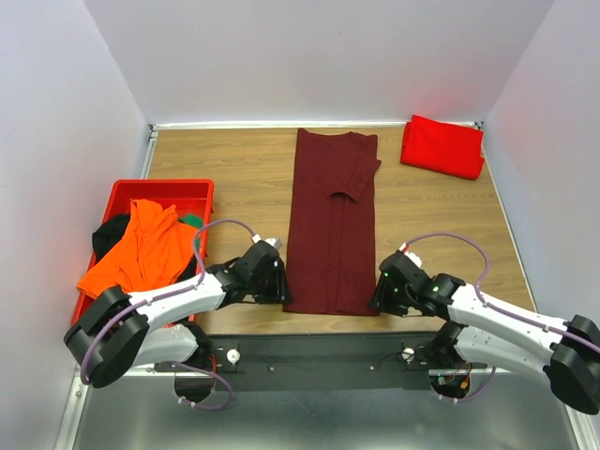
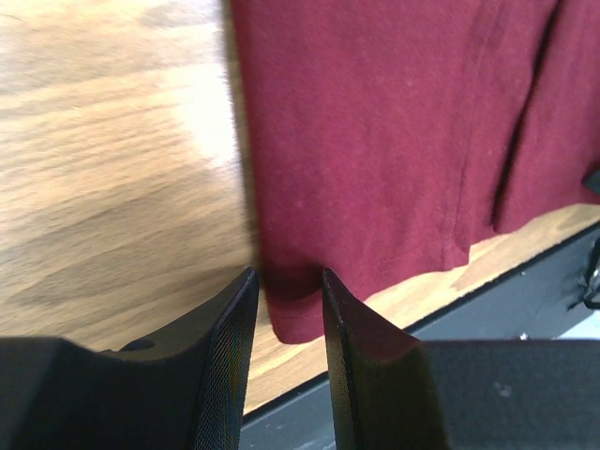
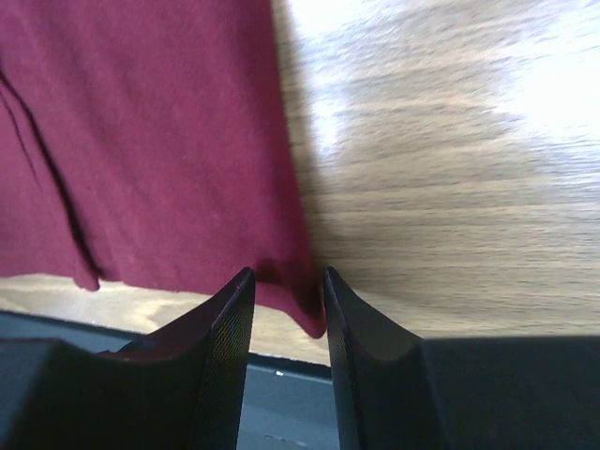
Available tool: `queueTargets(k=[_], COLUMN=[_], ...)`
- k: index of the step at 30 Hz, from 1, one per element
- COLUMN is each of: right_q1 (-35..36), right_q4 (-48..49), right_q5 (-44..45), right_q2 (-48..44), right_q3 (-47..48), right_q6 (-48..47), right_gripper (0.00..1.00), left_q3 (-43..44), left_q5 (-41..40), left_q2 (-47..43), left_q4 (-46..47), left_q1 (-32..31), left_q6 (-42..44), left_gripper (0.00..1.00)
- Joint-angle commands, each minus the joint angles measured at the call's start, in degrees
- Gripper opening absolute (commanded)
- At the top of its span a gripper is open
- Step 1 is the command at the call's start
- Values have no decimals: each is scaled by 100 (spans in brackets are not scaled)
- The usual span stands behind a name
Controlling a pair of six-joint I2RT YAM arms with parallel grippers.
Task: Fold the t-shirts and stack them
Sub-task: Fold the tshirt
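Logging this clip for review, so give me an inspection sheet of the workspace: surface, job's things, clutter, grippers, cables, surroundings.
Surface: wood-grain tabletop.
Job's things: maroon t-shirt folded into a long strip mid-table; red t-shirt folded at the far right corner; orange t-shirt and black garment heaped in the red plastic tray at left.
Clutter: small green item in the tray, unidentifiable.
Grippers: left gripper straddles the maroon t-shirt's near left corner, right gripper its near right corner; grip cannot be confirmed.
Cables: purple-grey cables loop along each arm.
Surroundings: plain white walls on three sides.
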Motion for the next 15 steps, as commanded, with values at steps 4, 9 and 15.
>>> queueTargets(k=[4,9,15], right_q1=[-25,-16,-16], right_q4=[-68,-59,-59], right_q5=[-416,-407,-451], right_q2=[-96,-43,-25], right_q3=[-310,-292,-231], right_q6=[-26,-26,-35], right_gripper=[42,41,32], left_q3=[-271,-359,-210], left_q5=[192,262,227], left_q2=[-25,-51,-25], left_q4=[-219,-219,-245], left_q1=[-133,-230,-239], left_q6=[-87,-210,-122], left_gripper=[41,39,25])
